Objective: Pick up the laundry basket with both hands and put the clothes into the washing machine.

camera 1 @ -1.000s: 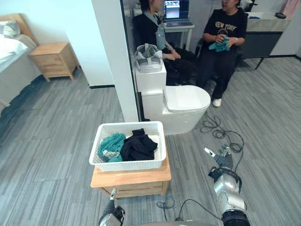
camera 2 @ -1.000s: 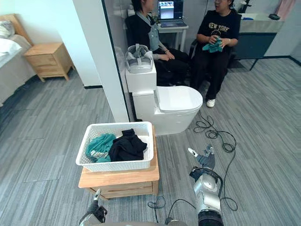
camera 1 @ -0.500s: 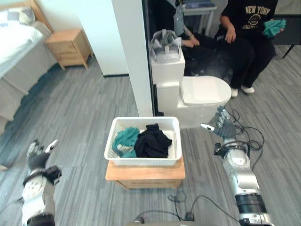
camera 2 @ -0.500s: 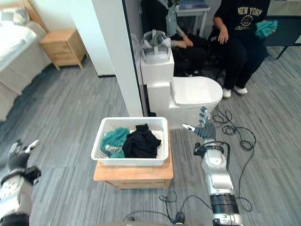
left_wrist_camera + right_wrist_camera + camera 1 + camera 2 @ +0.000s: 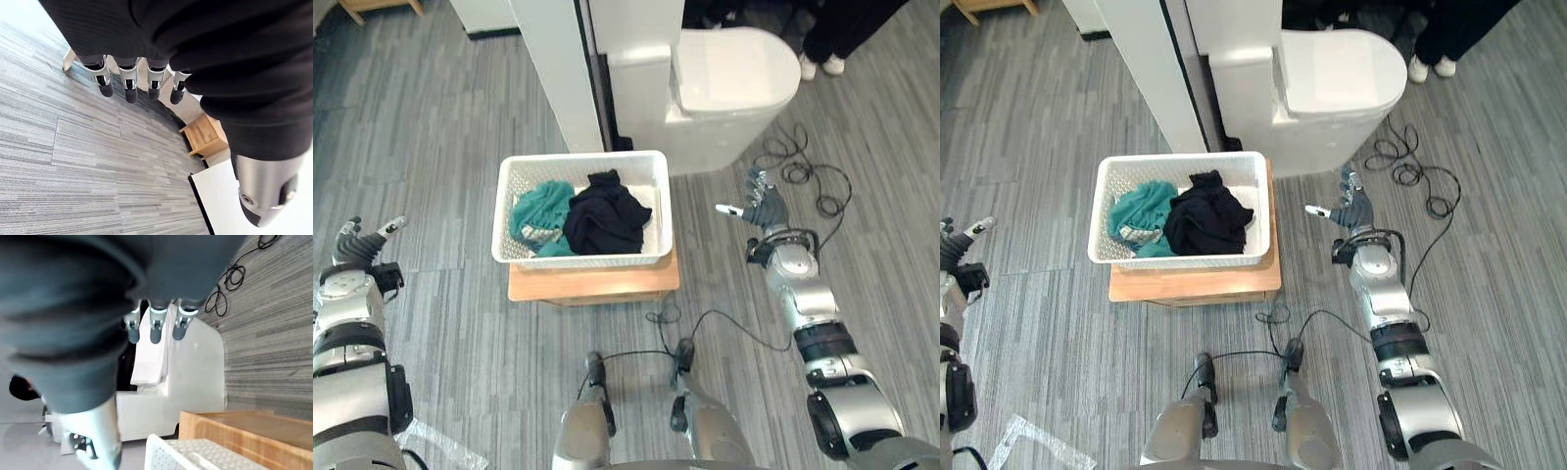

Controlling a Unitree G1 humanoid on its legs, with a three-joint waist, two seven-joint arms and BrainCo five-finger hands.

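Laundry basket point(image 5: 578, 260), white plastic mesh with a rectangular rim, sits on a low wooden stand point(image 5: 592, 282) on grey plank floor point(image 5: 440, 127), just in front of a glossy white toilet point(image 5: 724, 73) and a white wall edge point(image 5: 548, 78). Inside lie a crumpled teal garment point(image 5: 536, 211) and a black garment point(image 5: 604, 215), touching. The left hand point(image 5: 360, 245) and the right hand point(image 5: 761, 209) hang on either side, well apart from it, fingers straight, holding nothing.

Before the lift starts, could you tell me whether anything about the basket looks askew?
Slightly: the basket sits off-centre on the wooden stand, overhanging its left edge. The clothes lie inside, nothing spilled. The left hand and right hand are open, apart from it.
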